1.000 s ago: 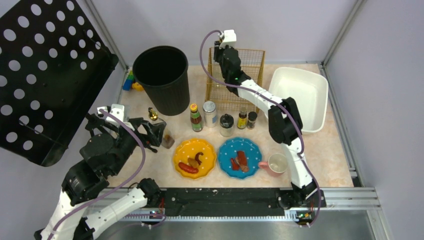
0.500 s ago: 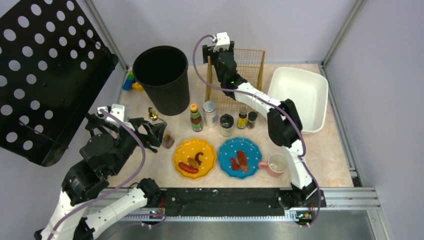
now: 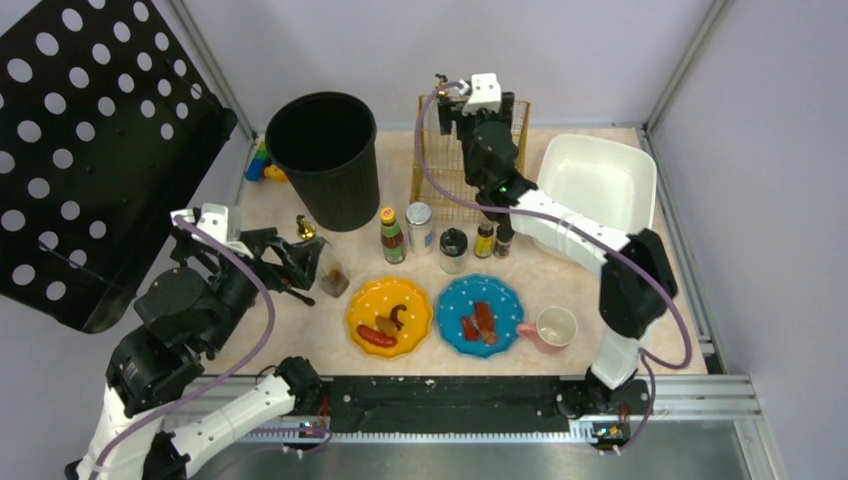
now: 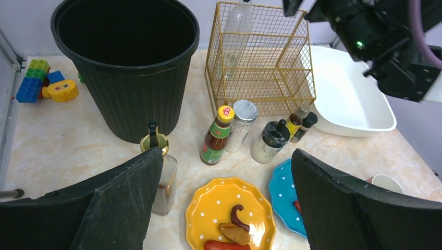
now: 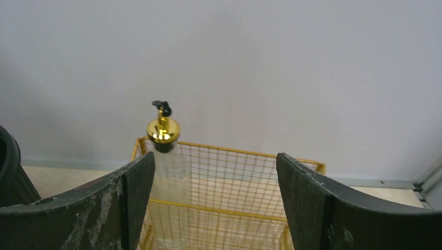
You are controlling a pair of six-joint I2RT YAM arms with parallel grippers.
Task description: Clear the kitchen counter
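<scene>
black ribbed bin (image 3: 345,200) left of gold wire basket (image 3: 445,190) — white plastic tub (image 3: 598,190) right of it. clear gold-topped bottle (image 4: 237,26) inside the basket.

Crowded kitchen counter (image 4: 68,140) seen between the spread jaws of the left gripper (image 4: 226,157).
Its dark fingers (image 4: 125,203) frame a yellow dotted plate (image 4: 232,213) of food scraps and a blue plate (image 4: 284,195). A gold-collared oil bottle (image 4: 159,172) stands beyond the left one. Behind them are a red sauce bottle (image 4: 216,136), a metal shaker (image 4: 241,125), a black-lidded jar (image 4: 268,141) and two small bottles (image 4: 301,121). Further back stand a black ribbed bin (image 4: 127,67), a gold wire basket (image 4: 260,62) holding a clear bottle (image 4: 237,26), and a white tub (image 4: 354,99). Toy blocks (image 4: 44,86) lie far left.
</scene>
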